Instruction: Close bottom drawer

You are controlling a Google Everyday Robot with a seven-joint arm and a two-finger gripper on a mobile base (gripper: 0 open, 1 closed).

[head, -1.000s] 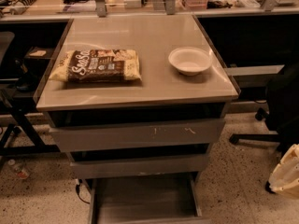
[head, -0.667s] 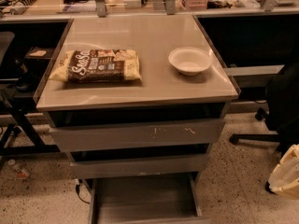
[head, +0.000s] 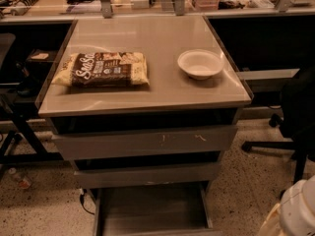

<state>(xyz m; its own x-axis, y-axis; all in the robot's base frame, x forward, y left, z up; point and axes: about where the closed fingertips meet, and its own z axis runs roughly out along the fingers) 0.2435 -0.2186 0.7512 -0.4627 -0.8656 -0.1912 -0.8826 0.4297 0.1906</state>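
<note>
A grey cabinet stands in front of me with three drawers. The bottom drawer point(head: 150, 211) is pulled far out, its shallow flat tray empty and its front strip cut off by the lower frame edge. Above it sit the middle front point(head: 147, 175) and the wide top front with pale scratch marks point(head: 145, 142), both slightly out. The gripper is partly in view.
On the cabinet top point(head: 147, 38) lie a brown-and-white snack bag point(head: 101, 69) at the left and a white bowl point(head: 200, 63) at the right. An office chair base point(head: 280, 141) stands to the right, my white right gripper is at the lower right, desk legs at the left.
</note>
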